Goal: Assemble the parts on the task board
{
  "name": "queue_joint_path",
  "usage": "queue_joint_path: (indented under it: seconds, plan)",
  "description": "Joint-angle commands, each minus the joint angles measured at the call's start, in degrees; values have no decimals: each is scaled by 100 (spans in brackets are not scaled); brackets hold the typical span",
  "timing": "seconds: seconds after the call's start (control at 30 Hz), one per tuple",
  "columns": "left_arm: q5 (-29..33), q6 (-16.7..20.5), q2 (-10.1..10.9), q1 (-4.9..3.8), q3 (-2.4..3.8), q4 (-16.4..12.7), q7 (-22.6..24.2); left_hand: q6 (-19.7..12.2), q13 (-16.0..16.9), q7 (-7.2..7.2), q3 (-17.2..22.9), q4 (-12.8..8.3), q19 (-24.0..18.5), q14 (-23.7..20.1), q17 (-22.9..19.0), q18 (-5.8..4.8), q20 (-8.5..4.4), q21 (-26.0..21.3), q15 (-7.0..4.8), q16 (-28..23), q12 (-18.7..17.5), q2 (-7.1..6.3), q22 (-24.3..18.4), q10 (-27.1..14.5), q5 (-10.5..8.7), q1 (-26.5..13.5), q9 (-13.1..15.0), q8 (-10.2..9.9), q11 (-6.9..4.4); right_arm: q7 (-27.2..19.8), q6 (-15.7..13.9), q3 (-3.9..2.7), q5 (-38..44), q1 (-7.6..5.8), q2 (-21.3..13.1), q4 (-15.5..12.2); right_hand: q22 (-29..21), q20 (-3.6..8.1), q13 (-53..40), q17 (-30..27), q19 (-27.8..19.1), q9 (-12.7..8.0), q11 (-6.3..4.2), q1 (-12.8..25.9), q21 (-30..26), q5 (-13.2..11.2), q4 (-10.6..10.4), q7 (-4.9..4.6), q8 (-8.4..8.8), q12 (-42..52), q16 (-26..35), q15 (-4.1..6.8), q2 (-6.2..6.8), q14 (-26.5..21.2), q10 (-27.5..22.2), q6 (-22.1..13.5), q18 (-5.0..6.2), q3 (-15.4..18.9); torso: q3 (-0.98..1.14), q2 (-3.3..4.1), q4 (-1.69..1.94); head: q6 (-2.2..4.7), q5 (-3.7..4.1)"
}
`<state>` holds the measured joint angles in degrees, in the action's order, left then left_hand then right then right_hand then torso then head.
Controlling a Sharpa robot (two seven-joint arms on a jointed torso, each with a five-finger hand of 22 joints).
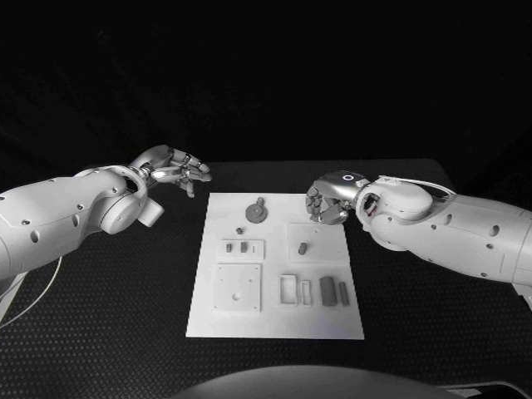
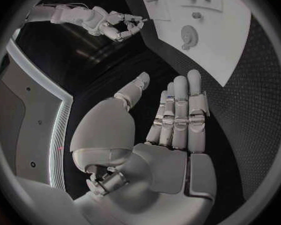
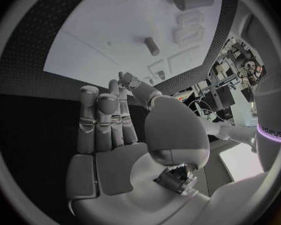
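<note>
We take this for a robotics lab: black desk (image 1: 122,332) under a white task board (image 1: 278,324), dark backdrop behind, cluttered equipment racks (image 3: 231,70) beyond the desk.

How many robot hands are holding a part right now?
0. The left hand hovers open off the task board's far left corner; the right hand hovers closed at its far right edge.

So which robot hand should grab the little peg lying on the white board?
Probably the right hand: it hovers at the task board's edge, closer to the peg. The left hand sits off the board's far corner.
</note>
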<state>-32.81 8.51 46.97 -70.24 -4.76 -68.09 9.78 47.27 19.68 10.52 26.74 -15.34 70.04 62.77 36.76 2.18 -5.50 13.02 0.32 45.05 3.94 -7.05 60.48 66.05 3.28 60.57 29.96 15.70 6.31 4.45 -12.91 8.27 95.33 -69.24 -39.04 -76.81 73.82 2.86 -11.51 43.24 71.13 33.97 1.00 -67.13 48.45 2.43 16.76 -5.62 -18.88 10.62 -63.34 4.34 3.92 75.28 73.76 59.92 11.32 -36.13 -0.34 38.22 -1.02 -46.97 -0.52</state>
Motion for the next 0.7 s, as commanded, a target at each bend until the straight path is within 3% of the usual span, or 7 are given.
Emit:
queue_joint_path:
  seconds: [0.03,0.17,0.37,0.47,0.6,0.7]
  plan:
    - [66,-20,-17,-3,3,-4,96,3,6,46,-37,9,43,38,7,284,-2,-32,-20,-29,-4,24,5,-34,-4,18,-7,38,6,-148,83,-21,-508,-4,15,-176,6,21,-12,5,-5,5,87,22,30,34,-2,-48,-18,5,-37,22,-57,-82,190,-13,368,-48,2,4,1,31,-76]
    - [68,0,-17,-3,3,-13,108,3,6,46,-37,9,43,39,8,284,-2,-32,-20,-29,-3,24,6,-33,-4,19,-7,40,6,-196,176,-36,-749,-3,116,-272,7,20,-22,-8,-24,17,96,37,15,34,0,-57,-8,-17,-26,14,-87,-103,170,-39,368,-54,6,10,15,34,-153]
    - [137,18,-19,-4,4,-33,112,3,7,46,-37,9,44,39,10,284,-1,-33,-21,-31,-1,22,6,-32,-5,20,-7,43,6,-282,293,-36,-940,-2,331,-451,9,22,-28,-17,-32,26,100,45,8,34,1,-61,-4,-27,-20,9,-100,-113,161,-53,368,-54,-20,7,12,36,-310]
    - [144,53,-24,-6,4,-29,121,3,7,45,-37,8,44,39,11,284,-1,-33,-21,-31,-1,21,6,-31,-5,21,-8,45,5,-333,398,-36,-1068,-2,487,-480,10,23,-34,-25,-41,34,104,55,0,34,1,-65,-1,-36,-14,5,-115,-122,154,-65,368,-53,-22,9,14,28,-381]
    - [250,59,-49,-31,5,-10,139,5,9,44,-37,7,44,39,14,284,-1,-35,-21,-34,2,17,6,-28,-5,23,-8,50,4,-454,554,-34,-1231,24,795,-322,11,24,-41,-33,-51,43,109,64,-9,34,2,-69,2,-46,-7,1,-129,-130,145,-78,368,-51,-12,6,15,24,-463]
    - [262,72,-86,-68,5,-12,139,5,10,43,-37,3,43,39,17,284,-2,-37,-22,-37,3,9,7,-27,-5,27,-8,55,4,-471,579,-32,-1204,127,982,-177,11,25,-46,-40,-58,51,112,68,-16,34,4,-72,5,-56,-2,-2,-144,-136,137,-91,368,-51,-26,12,35,11,-493]
